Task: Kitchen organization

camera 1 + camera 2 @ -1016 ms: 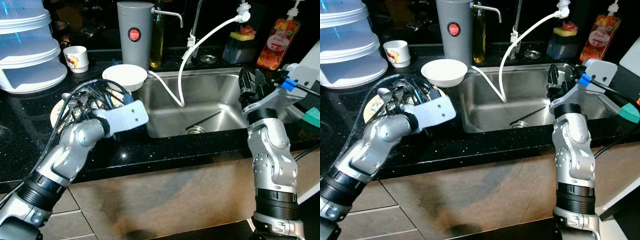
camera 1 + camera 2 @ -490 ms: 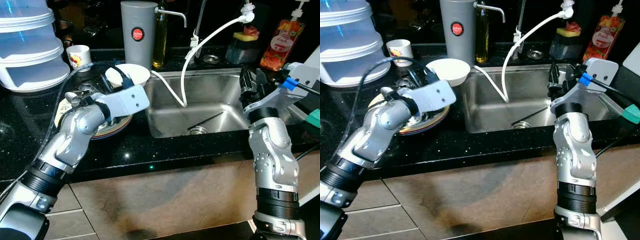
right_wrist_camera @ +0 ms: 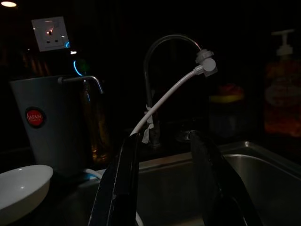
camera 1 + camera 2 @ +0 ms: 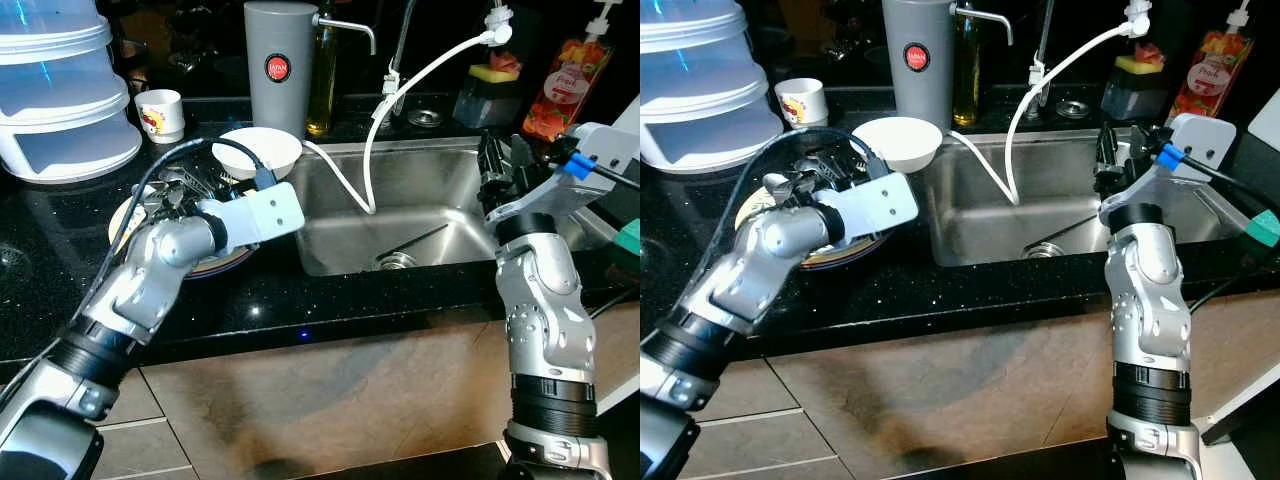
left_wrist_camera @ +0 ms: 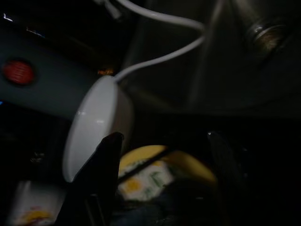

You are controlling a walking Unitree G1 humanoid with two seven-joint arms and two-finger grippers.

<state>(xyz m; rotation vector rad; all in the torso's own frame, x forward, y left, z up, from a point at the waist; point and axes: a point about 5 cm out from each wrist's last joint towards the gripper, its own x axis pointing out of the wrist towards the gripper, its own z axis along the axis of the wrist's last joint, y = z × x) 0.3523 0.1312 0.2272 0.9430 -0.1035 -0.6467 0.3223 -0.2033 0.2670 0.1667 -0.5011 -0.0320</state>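
Fingers [image 5: 109, 155] of left gripper [image 5: 162, 157] hover above yellow plate [image 5: 155, 172], beside white bowl [image 5: 94, 127].

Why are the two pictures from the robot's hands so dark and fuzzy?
Left wrist view: dim and blurred, the white bowl and the plate soft, the fingers black shapes. Right wrist view: dim too, the hose, the faucet, the white bowl and a wall socket catching light. Eye views: bright, with glare on the sink.

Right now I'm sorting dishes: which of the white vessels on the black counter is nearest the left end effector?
The wide white bowl by the sink's left rim, just beyond the left end effector; the small printed white cup stands farther back.
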